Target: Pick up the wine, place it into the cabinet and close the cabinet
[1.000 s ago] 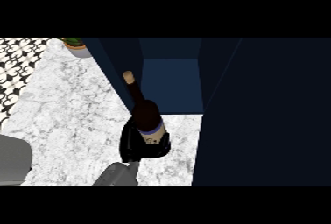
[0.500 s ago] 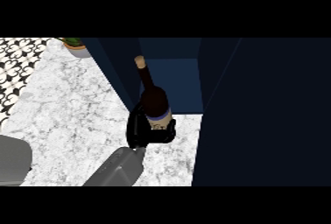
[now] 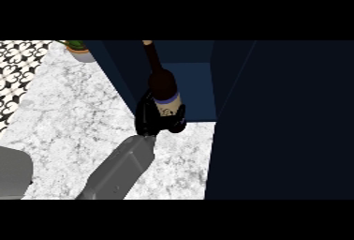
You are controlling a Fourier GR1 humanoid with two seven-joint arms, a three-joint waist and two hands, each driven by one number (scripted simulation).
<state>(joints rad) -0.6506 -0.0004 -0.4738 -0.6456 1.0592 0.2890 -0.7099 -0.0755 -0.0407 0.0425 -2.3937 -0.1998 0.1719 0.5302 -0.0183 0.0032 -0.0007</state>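
The wine bottle (image 3: 163, 83) is dark with a purple band and a pale label, its neck pointing toward the top of the view. My left hand (image 3: 151, 120) is curled round its lower part, and the grey forearm (image 3: 119, 171) comes in from the lower edge. The bottle is at the mouth of the dark blue cabinet (image 3: 194, 88), its neck past the front edge and its base over the white marble counter (image 3: 69, 117). The cabinet's door (image 3: 283, 122) stands open at the right. My right hand does not show.
A small potted plant (image 3: 79, 48) stands at the counter's back, left of the cabinet's side wall (image 3: 117, 70). A black-and-white patterned floor (image 3: 17, 70) runs along the left. A grey shape (image 3: 12, 172) sits at the lower left edge.
My left hand has carried the bottle away from me and slightly right, so its neck now reaches into the cabinet opening. The forearm has stretched further in.
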